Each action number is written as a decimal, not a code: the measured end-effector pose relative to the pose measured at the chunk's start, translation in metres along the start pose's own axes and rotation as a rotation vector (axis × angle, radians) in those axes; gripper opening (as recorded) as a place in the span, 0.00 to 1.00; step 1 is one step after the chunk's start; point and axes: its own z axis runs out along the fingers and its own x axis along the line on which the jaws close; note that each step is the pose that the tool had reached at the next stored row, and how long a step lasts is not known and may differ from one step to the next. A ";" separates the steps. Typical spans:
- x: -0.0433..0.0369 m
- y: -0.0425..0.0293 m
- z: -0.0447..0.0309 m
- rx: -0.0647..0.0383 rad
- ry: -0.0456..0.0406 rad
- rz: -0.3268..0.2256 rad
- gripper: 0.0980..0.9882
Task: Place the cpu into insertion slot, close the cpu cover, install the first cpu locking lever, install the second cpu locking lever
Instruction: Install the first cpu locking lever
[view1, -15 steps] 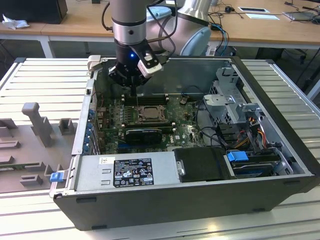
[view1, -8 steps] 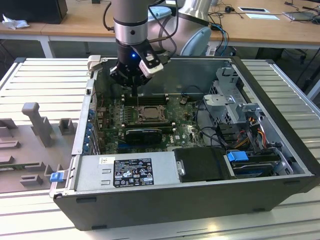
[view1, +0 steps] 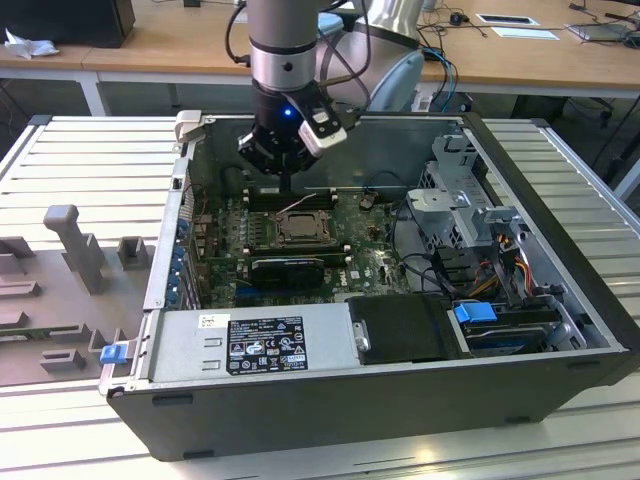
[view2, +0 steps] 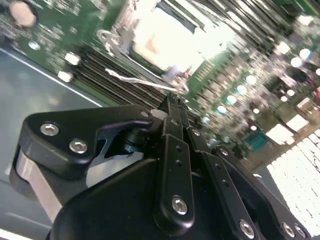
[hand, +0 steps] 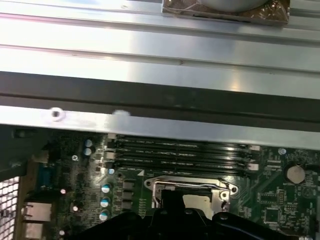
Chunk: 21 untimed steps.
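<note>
My gripper (view1: 288, 186) hangs inside the open computer case (view1: 560, 395), just above the far edge of the insertion slot (view1: 297, 229) on the green circuit board (view1: 365, 262). In the second wrist view the fingers (view2: 176, 112) look pressed together, tips near a thin wire lever (view2: 142, 81) beside the slot (view2: 165, 37). The cpu (view2: 159, 36) reads as a pale square seated in the slot. The cpu cover (hand: 187, 186) lies as a silver frame over it. Memory sticks (hand: 180, 152) run just beside the slot.
</note>
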 end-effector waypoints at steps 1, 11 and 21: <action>-0.0017 -0.0002 0.0004 0.000 0.0000 0.000 0.01; -0.0027 -0.0010 0.0104 -0.048 -0.0051 0.001 0.01; -0.0084 -0.0024 0.0279 -0.071 -0.0078 0.013 0.01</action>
